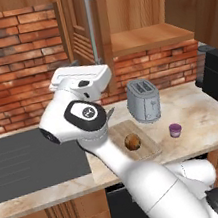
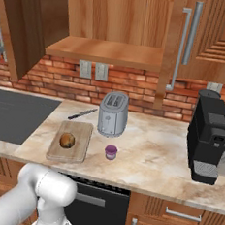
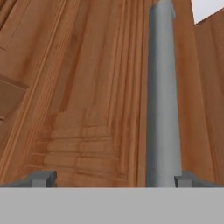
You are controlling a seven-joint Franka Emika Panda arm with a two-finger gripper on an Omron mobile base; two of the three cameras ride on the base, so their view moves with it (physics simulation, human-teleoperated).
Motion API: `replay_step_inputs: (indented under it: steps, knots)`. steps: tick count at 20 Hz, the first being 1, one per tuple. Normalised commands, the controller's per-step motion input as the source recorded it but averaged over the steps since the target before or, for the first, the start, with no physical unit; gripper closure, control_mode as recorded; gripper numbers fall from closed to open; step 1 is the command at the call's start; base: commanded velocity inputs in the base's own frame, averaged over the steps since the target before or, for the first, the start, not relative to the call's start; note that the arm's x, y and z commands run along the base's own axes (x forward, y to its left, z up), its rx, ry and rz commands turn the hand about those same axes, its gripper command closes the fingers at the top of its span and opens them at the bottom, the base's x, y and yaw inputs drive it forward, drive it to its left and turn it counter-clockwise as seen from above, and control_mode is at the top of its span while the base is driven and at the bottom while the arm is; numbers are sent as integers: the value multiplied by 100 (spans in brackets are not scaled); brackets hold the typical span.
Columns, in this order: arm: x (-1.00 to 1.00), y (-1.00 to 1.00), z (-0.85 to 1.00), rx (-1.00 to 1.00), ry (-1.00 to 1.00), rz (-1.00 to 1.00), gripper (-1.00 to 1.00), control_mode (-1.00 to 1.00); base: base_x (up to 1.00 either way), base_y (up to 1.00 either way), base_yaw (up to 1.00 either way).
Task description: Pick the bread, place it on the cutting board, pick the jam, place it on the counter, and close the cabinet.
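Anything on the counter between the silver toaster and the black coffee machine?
Nothing: in the right base view the beige marble counter is bare from the silver toaster to the black coffee machine. The small purple jam jar stands nearer the front edge, outside that stretch.

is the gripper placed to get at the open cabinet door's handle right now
Probably yes. The hand view shows the gripper right up against the cabinet door, its silver bar handle beside one fingertip, nothing between them.

No readable text, labels, brands or numbers anywhere. Toaster (image 2: 113,114), jam (image 2: 111,152) jar and coffee machine (image 2: 210,138) carry no legible markings.
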Motion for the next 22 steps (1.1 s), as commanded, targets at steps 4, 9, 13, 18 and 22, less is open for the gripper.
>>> replay_step_inputs:
  steps: [4, 9, 13, 18, 22]
  knots:
    - [12, -39, 0, 0, 0, 0, -100, -100, 0, 0, 0]
    - [7, -52, 0, 0, 0, 0, -100, -100, 0, 0, 0]
    - [6, -50, 0, 0, 0, 0, -100, -100, 0, 0, 0]
    - [12, -40, 0, 0, 0, 0, -100, -100, 0, 0, 0]
    - [25, -34, 0, 0, 0, 0, -100, -100, 0, 0, 0]
